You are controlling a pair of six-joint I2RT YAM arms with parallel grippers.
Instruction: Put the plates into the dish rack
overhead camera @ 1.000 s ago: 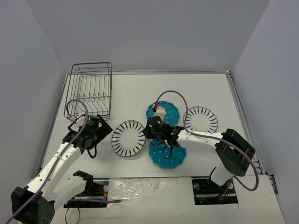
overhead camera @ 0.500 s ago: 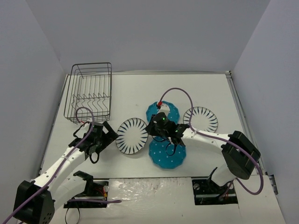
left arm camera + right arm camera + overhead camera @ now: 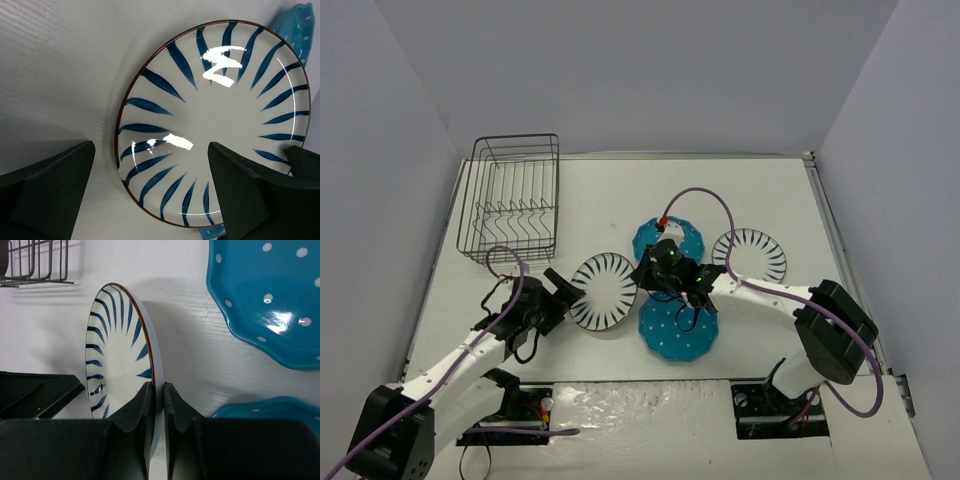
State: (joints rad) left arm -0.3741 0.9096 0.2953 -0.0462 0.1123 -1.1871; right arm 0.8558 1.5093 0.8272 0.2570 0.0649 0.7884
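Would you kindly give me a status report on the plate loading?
Right gripper shut on rim of left striped plate, tilted up. Left gripper open, facing it. Dish rack empty; nothing loose between plate and rack.

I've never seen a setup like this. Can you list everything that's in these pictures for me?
rack: one, black wire, table's far left corner.
striped plates: two, white with dark stripes; one mid-table, the other further right.
dotted plates: two, teal with white dots; one beyond the right tool, one nearer the arms.
table: one, white, under everything.
left tool: one, black, open, beside the mid-table striped plate.
right tool: one, black, shut on that plate's rim.
arms: two, white, trailing purple cables, at the near edge.
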